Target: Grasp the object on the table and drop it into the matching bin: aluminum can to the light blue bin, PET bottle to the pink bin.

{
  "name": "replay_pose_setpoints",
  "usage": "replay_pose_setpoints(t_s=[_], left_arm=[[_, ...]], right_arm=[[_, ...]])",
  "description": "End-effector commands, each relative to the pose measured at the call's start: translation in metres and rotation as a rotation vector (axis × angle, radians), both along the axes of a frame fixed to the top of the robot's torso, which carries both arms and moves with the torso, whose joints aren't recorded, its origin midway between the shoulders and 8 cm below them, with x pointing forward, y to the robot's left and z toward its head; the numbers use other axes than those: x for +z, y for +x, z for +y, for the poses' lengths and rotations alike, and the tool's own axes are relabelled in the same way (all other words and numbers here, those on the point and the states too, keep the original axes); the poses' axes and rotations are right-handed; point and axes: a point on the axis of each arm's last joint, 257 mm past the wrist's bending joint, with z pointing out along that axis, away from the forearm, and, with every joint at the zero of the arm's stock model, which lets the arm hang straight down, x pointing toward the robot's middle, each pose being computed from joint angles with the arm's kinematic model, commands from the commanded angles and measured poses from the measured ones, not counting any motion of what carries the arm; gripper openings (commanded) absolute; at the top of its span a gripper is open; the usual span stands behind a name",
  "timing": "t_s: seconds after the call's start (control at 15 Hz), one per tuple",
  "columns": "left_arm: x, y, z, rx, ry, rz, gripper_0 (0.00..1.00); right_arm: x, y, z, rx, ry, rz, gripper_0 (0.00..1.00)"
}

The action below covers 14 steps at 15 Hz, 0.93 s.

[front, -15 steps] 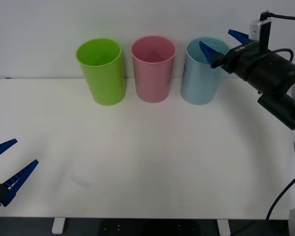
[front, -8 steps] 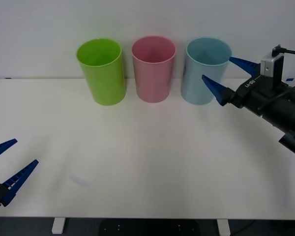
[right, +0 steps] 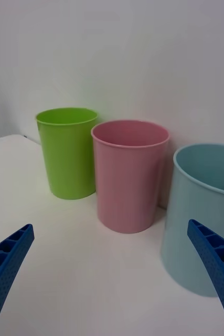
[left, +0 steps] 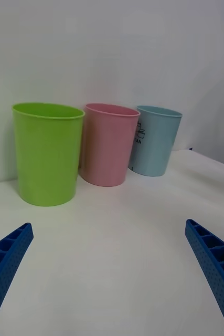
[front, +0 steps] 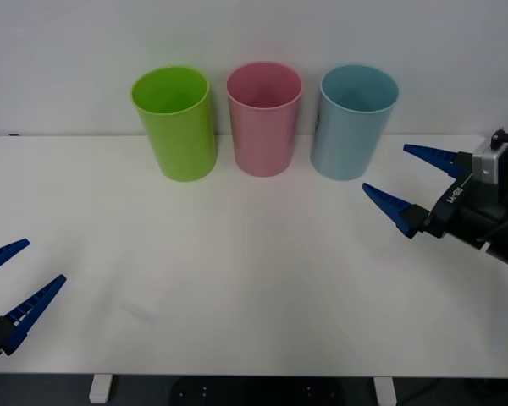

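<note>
The aluminum can is out of view. On the white table (front: 237, 254), the light blue bin (front: 356, 127) stands at the back right and the pink bin (front: 264, 123) just left of it. My right gripper (front: 384, 167) hangs open and empty high over the table, to the right of and in front of the light blue bin. Its wrist view shows the light blue bin (right: 206, 220) close by and the pink bin (right: 128, 178) beyond. My left gripper (front: 46, 260) stays open and empty at the table's front left corner.
A green bin (front: 176, 127) stands left of the pink one, the three in a row along the back edge by the white wall. The left wrist view shows the green bin (left: 46, 155), the pink bin (left: 106, 147) and the light blue bin (left: 153, 142) with its label.
My right gripper has moved from above the light blue bin's rim down and back toward the table's right side, staying open. The left arm has not moved.
</note>
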Motion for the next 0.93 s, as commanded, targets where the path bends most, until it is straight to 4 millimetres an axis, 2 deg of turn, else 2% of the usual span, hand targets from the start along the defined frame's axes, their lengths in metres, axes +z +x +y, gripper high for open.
replay_pose_setpoints(t_s=[0.07, 0.6, 0.93], left_arm=[[0.0, 0.0, 0.0, 0.0, 0.0, 0.0, 1.0], [0.0, 0.0, 0.0, 0.0, 0.0, 0.0, 1.0], [0.0, 0.0, 0.0, 0.0, 0.0, 0.0, 1.0]], right_arm=[[-0.011, -0.015, -0.006, 0.028, -0.027, 0.016, 1.0], [-0.058, -0.054, -0.021, 0.072, -0.151, 0.033, 1.0], [-0.093, -0.094, -0.023, 0.1, -0.147, 0.115, 1.0]])
